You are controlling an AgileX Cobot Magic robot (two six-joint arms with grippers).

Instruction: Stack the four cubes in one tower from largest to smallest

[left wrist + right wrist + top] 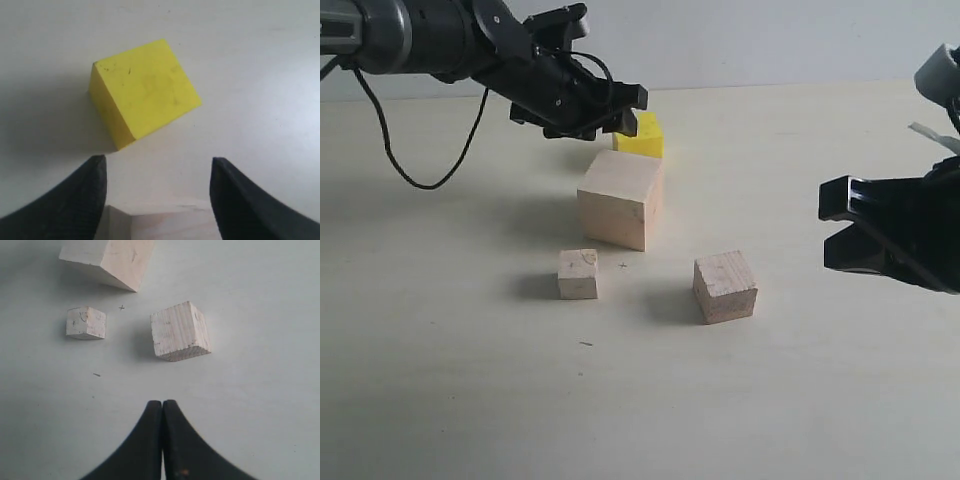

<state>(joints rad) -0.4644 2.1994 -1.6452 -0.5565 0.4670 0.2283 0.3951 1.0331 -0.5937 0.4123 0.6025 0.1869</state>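
Observation:
The large pale wooden cube stands mid-table. Behind it rests the bright yellow cube. In front lie the smallest pale cube and, to its right, the brownish wooden cube. My left gripper hovers open above the gap between the large cube and the yellow one, holding nothing. At the right edge, my right gripper stays shut and empty, apart from the brownish cube.
A black cable droops from the left arm over the table at the left. A small pencil cross marks the tabletop between the two front cubes.

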